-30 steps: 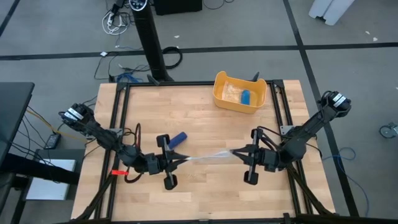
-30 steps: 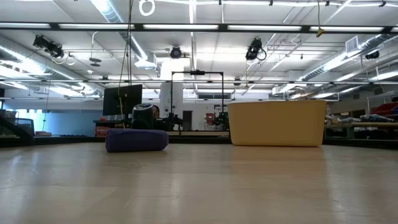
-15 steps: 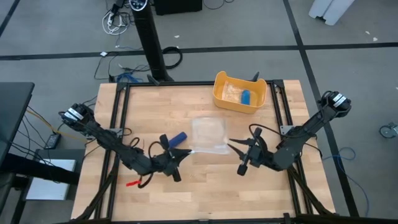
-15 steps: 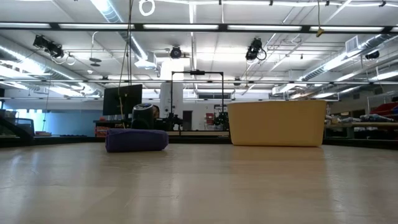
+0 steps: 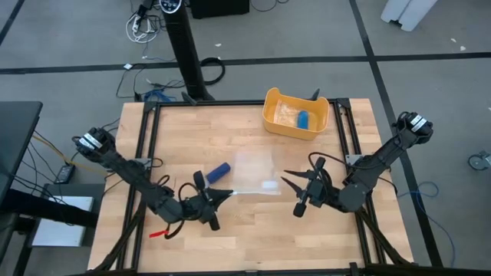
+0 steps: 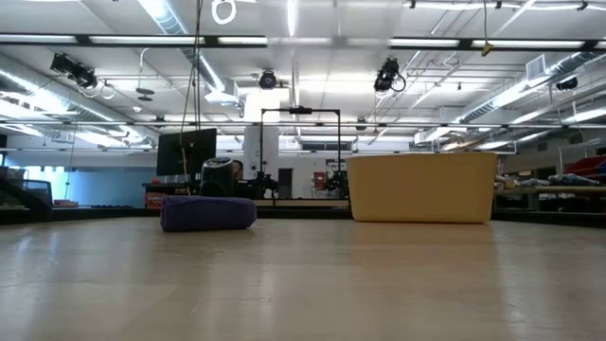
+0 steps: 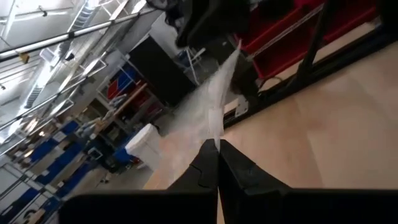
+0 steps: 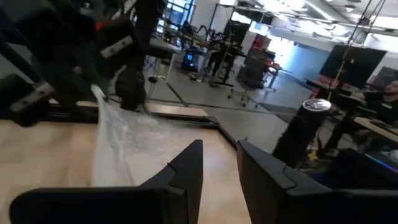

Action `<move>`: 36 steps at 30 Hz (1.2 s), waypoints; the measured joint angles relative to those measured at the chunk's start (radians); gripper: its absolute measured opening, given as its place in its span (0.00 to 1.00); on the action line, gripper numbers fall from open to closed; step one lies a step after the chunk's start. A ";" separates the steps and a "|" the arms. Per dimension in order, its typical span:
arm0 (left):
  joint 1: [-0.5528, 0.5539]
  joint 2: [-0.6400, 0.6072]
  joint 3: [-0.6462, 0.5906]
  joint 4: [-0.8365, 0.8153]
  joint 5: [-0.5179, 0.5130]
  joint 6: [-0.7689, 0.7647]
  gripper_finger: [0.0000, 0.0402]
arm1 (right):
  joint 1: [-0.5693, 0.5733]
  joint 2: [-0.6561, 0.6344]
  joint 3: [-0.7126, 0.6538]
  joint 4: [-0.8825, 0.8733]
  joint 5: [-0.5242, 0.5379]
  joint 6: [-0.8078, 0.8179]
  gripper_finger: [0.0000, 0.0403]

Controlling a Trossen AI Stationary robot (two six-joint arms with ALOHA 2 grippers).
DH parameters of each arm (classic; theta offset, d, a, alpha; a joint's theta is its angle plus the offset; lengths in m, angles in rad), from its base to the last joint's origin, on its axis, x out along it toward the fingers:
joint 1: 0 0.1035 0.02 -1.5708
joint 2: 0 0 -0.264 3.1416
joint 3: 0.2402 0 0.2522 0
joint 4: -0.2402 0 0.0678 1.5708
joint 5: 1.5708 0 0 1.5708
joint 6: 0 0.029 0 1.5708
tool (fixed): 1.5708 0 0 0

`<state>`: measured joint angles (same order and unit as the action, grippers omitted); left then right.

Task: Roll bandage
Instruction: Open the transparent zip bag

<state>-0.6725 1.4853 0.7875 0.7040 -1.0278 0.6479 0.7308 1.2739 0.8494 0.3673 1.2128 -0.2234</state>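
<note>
The left gripper (image 5: 228, 192) pinches one edge of a clear plastic wrapper (image 5: 255, 175) above the middle of the table (image 5: 253, 238), the right gripper (image 5: 289, 179) hangs nearby with fingers spread and empty, and the rolled blue bandage (image 5: 219, 172) lies on the wood just beside the left gripper.

Right end effector (image 5: 290, 182) released wrapper (image 5: 253, 172); left end effector (image 5: 227, 192) lowered it.
</note>
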 joint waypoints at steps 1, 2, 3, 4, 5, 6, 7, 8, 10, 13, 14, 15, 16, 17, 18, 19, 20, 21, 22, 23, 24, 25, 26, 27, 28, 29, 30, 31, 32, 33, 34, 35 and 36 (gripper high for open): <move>-0.007 0.000 0.007 -0.001 -0.007 0.000 0.00 | 0.000 0.000 0.000 -0.010 -0.011 0.014 0.26; -0.012 0.000 0.013 -0.001 -0.024 0.000 0.00 | -0.001 0.000 0.000 -0.020 -0.022 0.029 0.26; -0.013 0.000 0.016 -0.001 -0.046 0.000 0.00 | -0.001 0.000 0.000 -0.028 -0.024 0.043 0.27; -0.013 -0.001 0.018 -0.005 -0.070 -0.002 0.00 | -0.001 0.000 0.000 -0.028 -0.028 0.054 0.27; -0.007 -0.002 0.019 -0.017 -0.089 -0.012 0.00 | -0.002 0.000 0.000 -0.027 -0.030 0.062 0.28; 0.002 -0.002 0.019 -0.037 -0.096 -0.031 0.00 | -0.006 0.000 0.000 -0.027 -0.034 0.068 0.28; 0.010 -0.002 0.019 -0.061 -0.097 -0.054 0.00 | -0.013 0.000 0.000 -0.029 -0.050 0.073 0.28; 0.019 -0.002 0.019 -0.087 -0.093 -0.079 0.00 | -0.022 0.000 0.000 -0.029 -0.074 0.080 0.28; 0.039 -0.002 0.019 -0.147 -0.071 -0.138 0.00 | -0.048 0.000 0.000 -0.030 -0.150 0.098 0.28; 0.074 -0.001 0.020 -0.234 -0.003 -0.238 0.00 | -0.103 0.001 0.000 -0.062 -0.293 0.150 0.27; 0.088 -0.001 0.021 -0.261 0.030 -0.271 0.00 | -0.127 0.006 0.000 -0.077 -0.332 0.170 0.26; 0.101 -0.001 0.025 -0.288 0.068 -0.305 0.00 | -0.150 0.016 0.000 -0.086 -0.365 0.183 0.26; 0.117 -0.001 0.031 -0.320 0.112 -0.343 0.00 | -0.171 0.029 0.000 -0.091 -0.398 0.188 0.26; 0.133 -0.001 0.037 -0.350 0.155 -0.378 0.00 | -0.194 0.046 0.002 -0.096 -0.438 0.193 0.25; 0.150 -0.001 0.043 -0.375 0.200 -0.412 0.00 | -0.216 0.069 0.013 -0.110 -0.481 0.198 0.25; 0.168 -0.001 0.047 -0.389 0.241 -0.438 0.00 | -0.235 0.096 0.033 -0.134 -0.520 0.204 0.25; 0.183 -0.001 0.048 -0.394 0.271 -0.455 0.00 | -0.251 0.125 0.059 -0.172 -0.542 0.206 0.25; 0.198 -0.001 0.048 -0.394 0.294 -0.469 0.00 | -0.264 0.154 0.092 -0.216 -0.549 0.206 0.25; 0.209 -0.001 0.048 -0.393 0.307 -0.476 0.00 | -0.273 0.185 0.130 -0.266 -0.552 0.207 0.26; 0.218 -0.001 0.048 -0.391 0.313 -0.482 0.00 | -0.283 0.215 0.172 -0.319 -0.553 0.207 0.26; 0.225 -0.001 0.048 -0.389 0.314 -0.490 0.00 | -0.290 0.242 0.216 -0.371 -0.554 0.208 0.26; 0.230 -0.001 0.048 -0.386 0.317 -0.496 0.00 | -0.295 0.267 0.260 -0.424 -0.555 0.208 0.26; 0.234 -0.001 0.049 -0.385 0.317 -0.499 0.00 | -0.299 0.287 0.301 -0.467 -0.554 0.209 0.26; 0.235 -0.001 0.049 -0.384 0.317 -0.500 0.00 | -0.303 0.309 0.345 -0.507 -0.554 0.208 0.26; 0.235 -0.001 0.049 -0.385 0.321 -0.500 0.00 | -0.307 0.326 0.383 -0.546 -0.555 0.213 0.27; 0.236 -0.001 0.049 -0.384 0.327 -0.499 0.00 | -0.313 0.340 0.416 -0.587 -0.555 0.220 0.27; 0.236 -0.001 0.048 -0.381 0.333 -0.500 0.00 | -0.320 0.354 0.451 -0.635 -0.556 0.227 0.27; 0.235 -0.001 0.049 -0.380 0.334 -0.500 0.00 | -0.328 0.366 0.480 -0.676 -0.565 0.232 0.27; 0.235 -0.001 0.049 -0.381 0.334 -0.500 0.00 | -0.336 0.378 0.505 -0.710 -0.585 0.238 0.27; 0.235 -0.001 0.049 -0.381 0.334 -0.500 0.00 | -0.343 0.387 0.527 -0.742 -0.612 0.247 0.27; 0.235 -0.001 0.049 -0.385 0.334 -0.503 0.00 | -0.350 0.397 0.545 -0.767 -0.639 0.256 0.27; 0.235 0.000 0.049 -0.386 0.334 -0.504 0.00 | -0.354 0.407 0.559 -0.782 -0.661 0.258 0.27; 0.235 0.000 0.048 -0.386 0.334 -0.504 0.00 | -0.357 0.414 0.568 -0.789 -0.669 0.259 0.26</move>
<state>-0.4374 1.4857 0.8356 0.3180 -0.6937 0.1444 0.3741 1.6880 1.4170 -0.4221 0.5435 0.0357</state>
